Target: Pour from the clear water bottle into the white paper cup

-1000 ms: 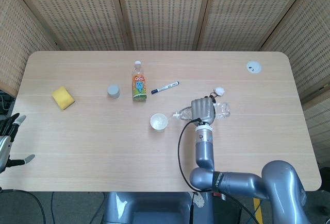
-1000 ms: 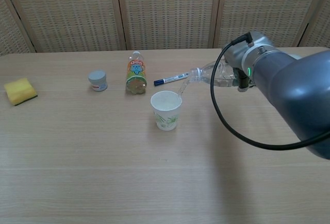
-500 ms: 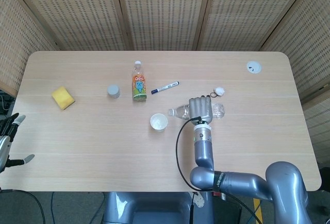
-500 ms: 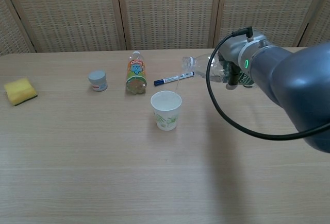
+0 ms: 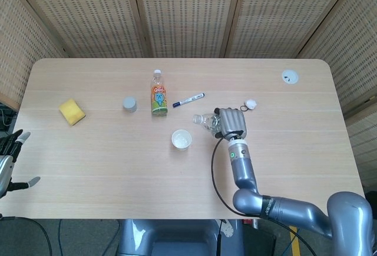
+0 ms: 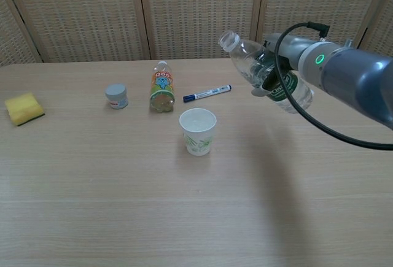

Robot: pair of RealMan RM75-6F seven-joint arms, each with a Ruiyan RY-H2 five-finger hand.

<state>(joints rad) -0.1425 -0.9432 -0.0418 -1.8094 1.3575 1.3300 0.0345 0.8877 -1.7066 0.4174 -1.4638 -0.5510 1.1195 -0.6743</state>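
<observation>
The right robot hand [image 6: 274,78] was wrapped around the clear water bottle [image 6: 261,70], holding it up in the air at center-right of the chest view. The bottle sat tilted, open neck pointing up and toward the upper left of the frame, base down toward the right. So the long axis ran diagonal, mouth higher than the base, and nothing was coming out at that angle as far as I could see.

The white paper cup [image 6: 198,131] stood upright on the worktop [image 6: 196,218], below and left of the bottle mouth, a fair gap between them. In the head view the cup [image 5: 181,140] sat just left of the robot hand [image 5: 231,123], so that's the direction that matters: cup lies to the left and lower. Can't really tell how full it was.

The left robot hand [image 5: 7,156] was way off at the lower left edge of the head view, fingers spread, holding nothing. Right one's obviously the near one.

Room-wise, the blue marker [image 6: 207,93] and the orange drink bottle [image 6: 161,87] were behind the cup, with a small gray jar [image 6: 115,96] and yellow sponge [image 6: 24,108] farther left. Lower frame was open wood. My guess is a set-down spot on the right would be easy.
</observation>
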